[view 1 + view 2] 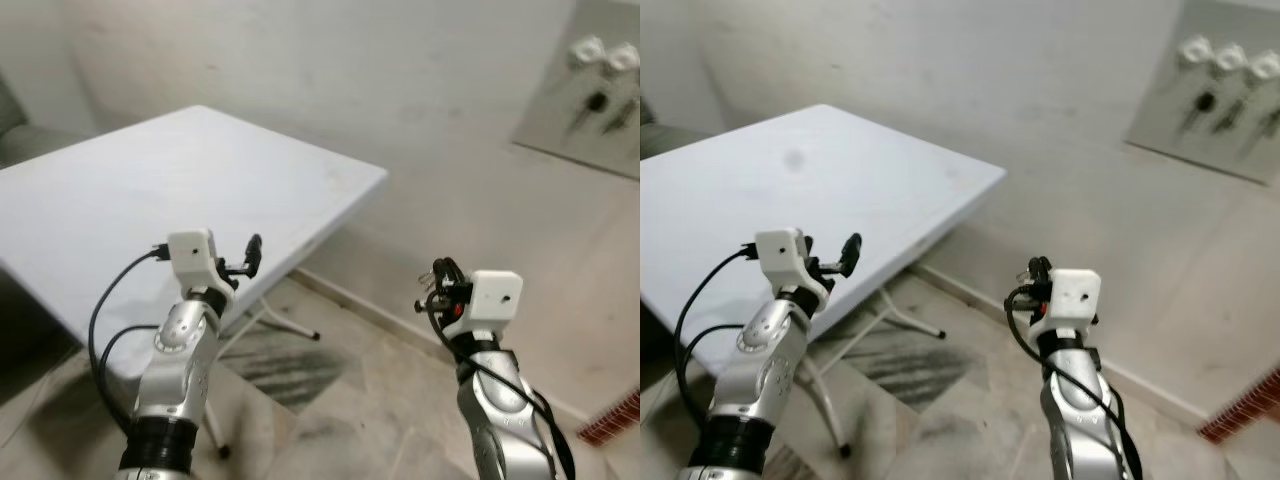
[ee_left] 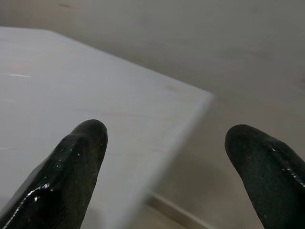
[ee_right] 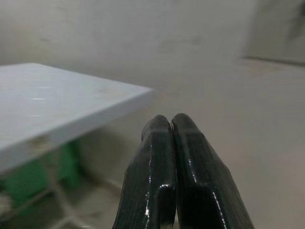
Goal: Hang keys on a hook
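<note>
Keys [image 1: 1203, 103] hang on a grey wall board [image 1: 1160, 115] at 1 o'clock, high on the wall, well apart from both grippers. Right gripper [image 3: 171, 125] raised over floor, jaws pressed together, metal keys visible at their tips. Left gripper [image 2: 164, 143] over white desk [image 1: 130, 190], jaws spread, empty.

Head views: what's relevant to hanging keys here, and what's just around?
Job-related:
- wall board with white hooks, dark keys hanging on it
- right gripper, fingers pressed together, keys visible in it
- left gripper, fingers apart, holding nothing

Just around:
- white folding table
- tiled floor
- brick edge
</note>
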Controlling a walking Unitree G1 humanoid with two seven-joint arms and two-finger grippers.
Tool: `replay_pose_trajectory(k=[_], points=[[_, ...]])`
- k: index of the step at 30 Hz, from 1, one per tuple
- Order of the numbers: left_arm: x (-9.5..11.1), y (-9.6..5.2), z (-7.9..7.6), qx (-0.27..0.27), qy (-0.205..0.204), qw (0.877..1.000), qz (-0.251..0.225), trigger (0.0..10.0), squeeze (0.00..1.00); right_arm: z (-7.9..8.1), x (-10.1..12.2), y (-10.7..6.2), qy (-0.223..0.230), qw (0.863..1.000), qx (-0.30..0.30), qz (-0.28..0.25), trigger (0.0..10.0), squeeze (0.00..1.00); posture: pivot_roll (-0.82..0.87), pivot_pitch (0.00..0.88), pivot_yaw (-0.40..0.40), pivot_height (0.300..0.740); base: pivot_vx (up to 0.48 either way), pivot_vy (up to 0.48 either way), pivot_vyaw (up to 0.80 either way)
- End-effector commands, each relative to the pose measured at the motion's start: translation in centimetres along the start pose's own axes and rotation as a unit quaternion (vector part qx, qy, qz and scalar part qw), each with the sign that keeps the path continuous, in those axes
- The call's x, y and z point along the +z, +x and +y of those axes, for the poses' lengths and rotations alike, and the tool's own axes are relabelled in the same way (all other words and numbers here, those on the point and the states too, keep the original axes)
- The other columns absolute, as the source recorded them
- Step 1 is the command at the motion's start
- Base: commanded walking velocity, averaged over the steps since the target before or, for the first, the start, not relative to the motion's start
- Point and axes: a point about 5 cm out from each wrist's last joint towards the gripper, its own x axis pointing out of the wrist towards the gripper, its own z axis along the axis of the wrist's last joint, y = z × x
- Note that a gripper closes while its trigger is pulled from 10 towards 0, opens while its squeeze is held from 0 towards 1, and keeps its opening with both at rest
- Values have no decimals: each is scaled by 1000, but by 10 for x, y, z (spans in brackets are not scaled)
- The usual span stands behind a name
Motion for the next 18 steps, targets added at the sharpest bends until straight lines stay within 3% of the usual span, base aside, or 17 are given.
replay_pose_trajectory(k=[1, 18], points=[[4, 0, 3, 8, 20, 1000, -7, 10000, 0, 3, 2, 2, 6, 1000, 0, -6, 10000, 0, 5, 0, -21, 740, 0, 0, -756], [0, -3, -4, 1, 8, 1000, -2, 10000, 0, 3, 2, 3, 3, 1000, 3, -5, 10000, 0, 12, 0, -27, 740, 0, 0, -753]])
